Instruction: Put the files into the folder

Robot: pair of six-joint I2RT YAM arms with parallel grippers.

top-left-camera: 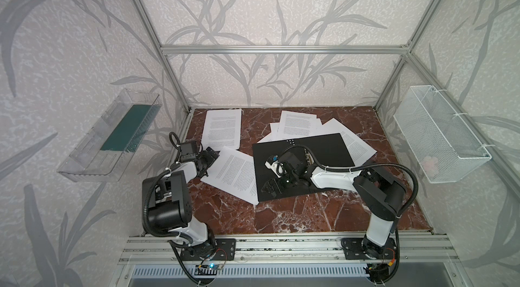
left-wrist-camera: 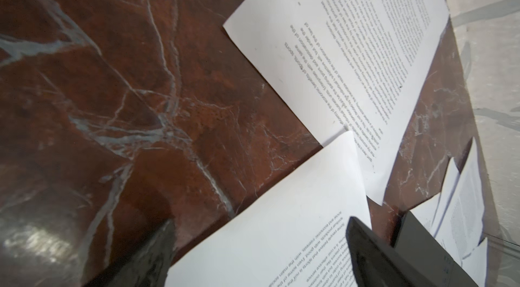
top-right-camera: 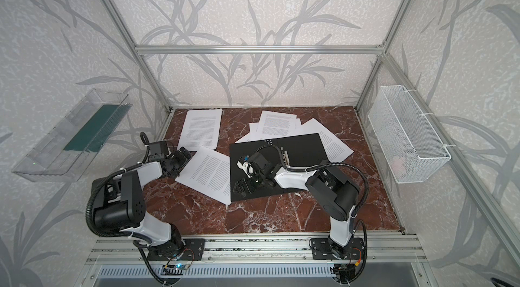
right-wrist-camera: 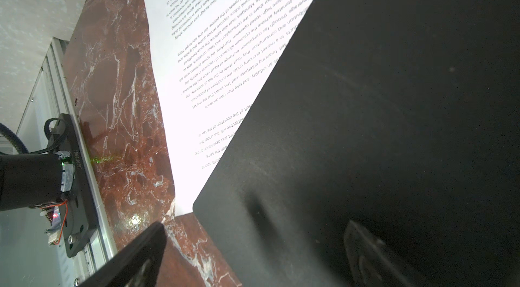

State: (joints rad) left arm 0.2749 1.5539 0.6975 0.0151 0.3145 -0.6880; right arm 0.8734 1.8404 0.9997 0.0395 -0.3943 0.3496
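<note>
The folder [top-left-camera: 329, 149] [top-right-camera: 305, 147] lies open on the table's middle, black inside up, with its metal clip [top-left-camera: 308, 156] at the spine. Of the files, one white printed sheet [top-left-camera: 236, 176] [left-wrist-camera: 295, 187] has its right edge under the folder, one [top-left-camera: 222, 128] [left-wrist-camera: 351, 46] lies at the back left, and several [top-left-camera: 298, 123] fan out behind and under the folder. My left gripper [top-left-camera: 211, 162] [left-wrist-camera: 261, 249] is open low at that near sheet's left edge. My right gripper [top-left-camera: 270, 189] [right-wrist-camera: 253, 246] hangs open over the folder's [right-wrist-camera: 394, 102] front left corner.
The red marble table [top-left-camera: 281, 215] has aluminium frame posts at its corners. A clear plastic tray [top-left-camera: 112, 136] hangs on the left wall and a white wire basket [top-left-camera: 439, 136] on the right wall. The arm bases sit on the front rail.
</note>
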